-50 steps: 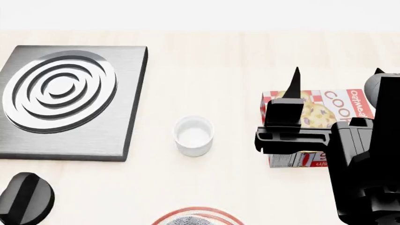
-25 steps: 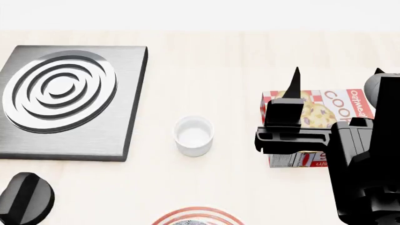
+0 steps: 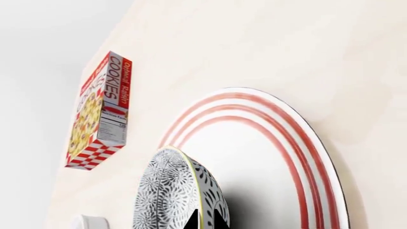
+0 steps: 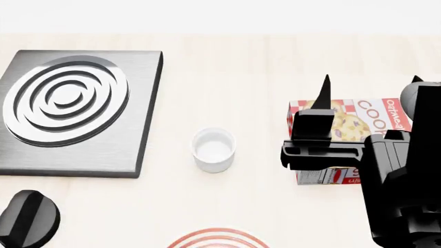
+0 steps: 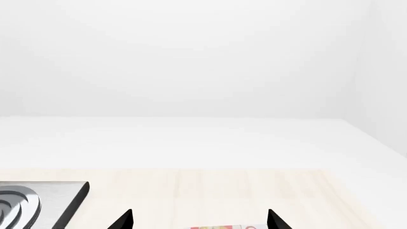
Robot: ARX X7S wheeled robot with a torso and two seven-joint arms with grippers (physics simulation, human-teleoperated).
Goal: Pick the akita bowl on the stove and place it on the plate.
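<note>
The akita bowl (image 3: pixel 168 191), white with a dense grey-black pattern, hangs tilted over the plate (image 3: pixel 299 157), a wide white plate with red rings. My left gripper (image 3: pixel 205 220) is shut on the bowl, one fingertip on each side of its rim. In the head view only the plate's far rim (image 4: pixel 217 238) shows at the bottom edge, and the bowl and left gripper are out of view. The stove (image 4: pixel 131 155) at the left has nothing on its burner rings. My right gripper (image 4: pixel 371 82) stands open and holds nothing, above the table at the right; its spread tips (image 5: pixel 200 220) frame the table's far side.
A small plain white cup (image 4: pixel 214 150) stands between stove and plate. A cookie box (image 4: pixel 344 121) lies flat at the right, partly under my right arm. The stove's black knob (image 4: pixel 28 217) is at the lower left. The table ends at a white wall.
In the head view the strip of patterned bowl over the plate's rim has dropped out of sight at the bottom edge. The right arm has barely moved.
</note>
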